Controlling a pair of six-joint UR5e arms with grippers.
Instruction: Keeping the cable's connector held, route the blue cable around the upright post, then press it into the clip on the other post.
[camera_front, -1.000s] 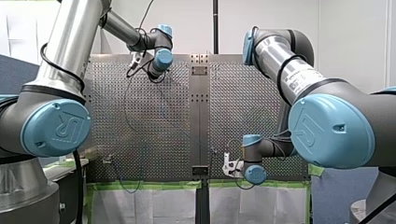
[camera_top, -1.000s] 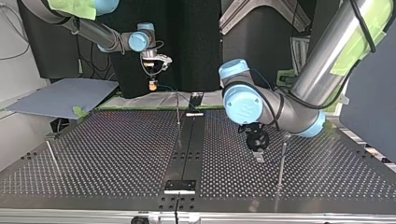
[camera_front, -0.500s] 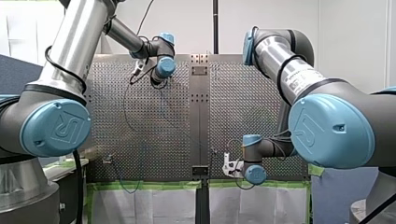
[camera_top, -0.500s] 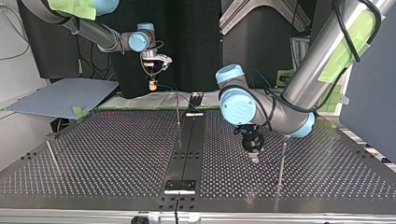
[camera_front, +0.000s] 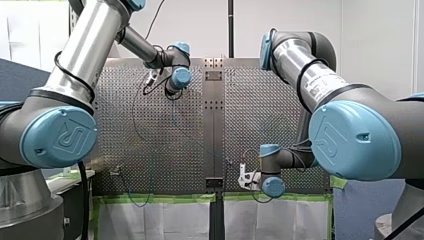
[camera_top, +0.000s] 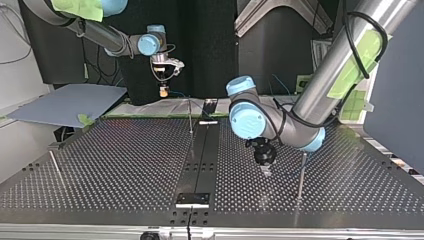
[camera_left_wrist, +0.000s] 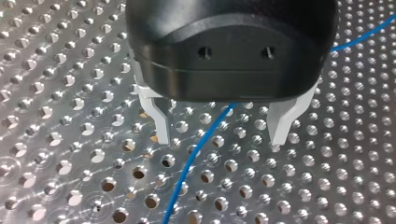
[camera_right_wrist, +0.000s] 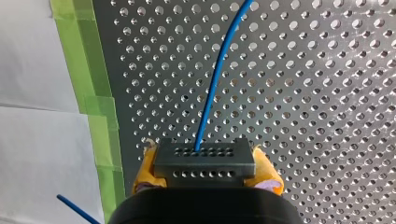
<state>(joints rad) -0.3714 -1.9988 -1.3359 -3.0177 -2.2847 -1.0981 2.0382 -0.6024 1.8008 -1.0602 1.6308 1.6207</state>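
Little of the job looks done on the table (camera_top: 125, 165). My left arm (camera_top: 320, 85) reaches in over the top view's right half. A thin post (camera_top: 301, 172) stands just at 3 o'clock of my left gripper (camera_top: 265, 169), and a second post (camera_top: 190, 116) rises at 10 o'clock near the far edge. I cannot tell which one carries the clip. The left gripper's fingers (camera_left_wrist: 161, 126) are spread low over the holes, with the blue cable (camera_left_wrist: 196, 154) running loose between them and touching neither. My right gripper (camera_top: 163, 91), at 11 o'clock beyond the table's far edge, pinches the connector (camera_right_wrist: 204, 162) between yellow pads, so that part of the task holds. I judge that the wrap round the post and the press into the clip are both still to come. Compared with a second ago, the left arm has slid toward 9 o'clock in the top view, drawing its gripper away from the near post. The right arm has not moved.
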